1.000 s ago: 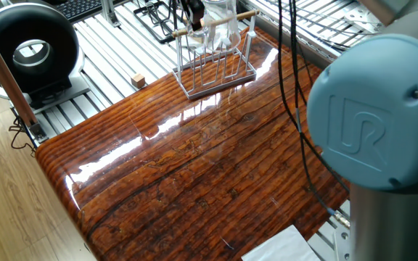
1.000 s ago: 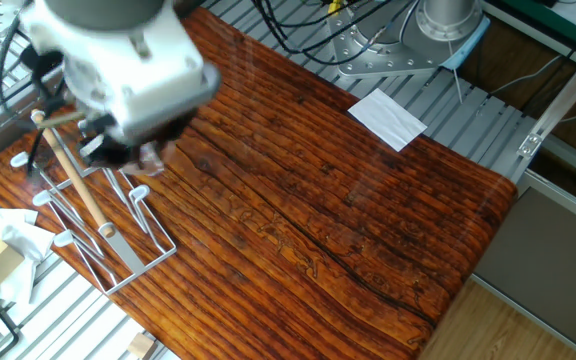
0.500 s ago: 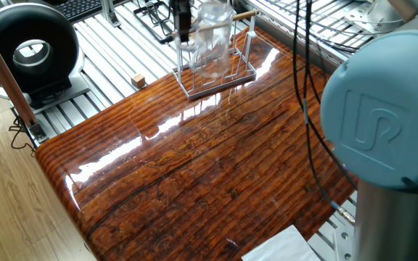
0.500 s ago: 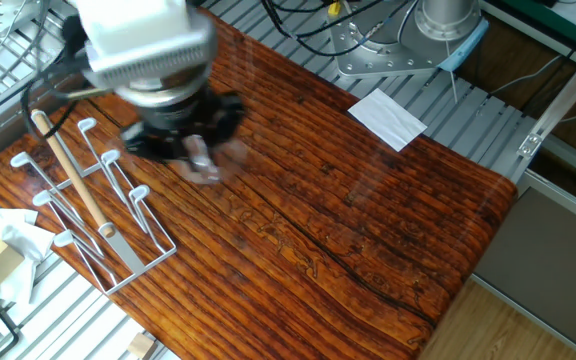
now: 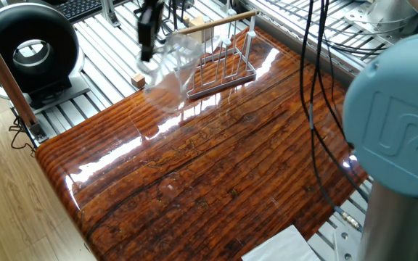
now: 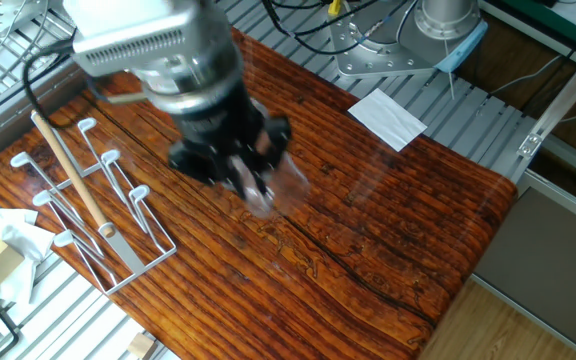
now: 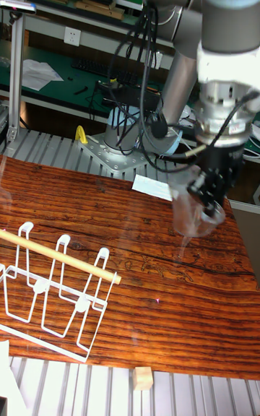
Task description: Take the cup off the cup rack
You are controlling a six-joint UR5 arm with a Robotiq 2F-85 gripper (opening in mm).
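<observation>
Cup (image 7: 193,212) now clear of rack (image 7: 54,293) — held in jaws.

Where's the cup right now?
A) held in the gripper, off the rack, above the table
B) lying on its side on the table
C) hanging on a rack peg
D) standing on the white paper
A: the gripper holds the cup in the air over the wooden table, well clear of the cup rack.

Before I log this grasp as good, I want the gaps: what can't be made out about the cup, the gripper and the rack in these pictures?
- Cup: motion-blurred in both fixed views; its rim is unclear.
- Gripper: finger contact on the clear cup is hard to read in any view; the fixed views blur it.
- Rack: left side cut by the tall view's edge.
- Cup's exact height over the table: cannot tell.
</observation>
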